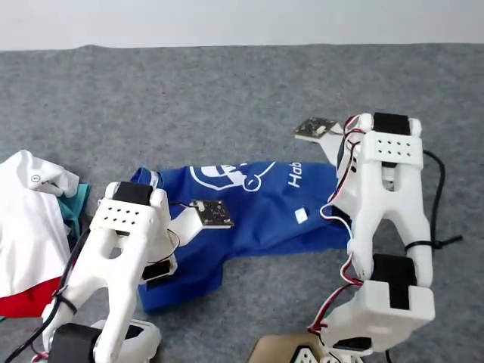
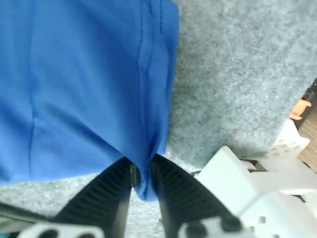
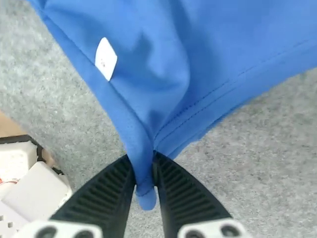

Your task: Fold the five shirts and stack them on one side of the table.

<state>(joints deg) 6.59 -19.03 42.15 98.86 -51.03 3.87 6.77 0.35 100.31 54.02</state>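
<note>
Grey felt desk (image 1: 227,91), 2 hands on 1 blue cotton shirt (image 1: 257,204).
Shut tight, the left hand (image 2: 141,171) clamps a hem corner; the right hand (image 3: 143,166), also shut, pinches the opposite edge near a small white tag (image 3: 106,58). The shirt lies spread mid-desk between the arms; a heap of white, teal and red shirts (image 1: 30,227) sits beside the left arm.

blue shirt (image 1: 265,223): white print | label (image 1: 301,215): white | shirt pile (image 1: 30,219): white, teal, red | table (image 1: 227,98): grey
</note>
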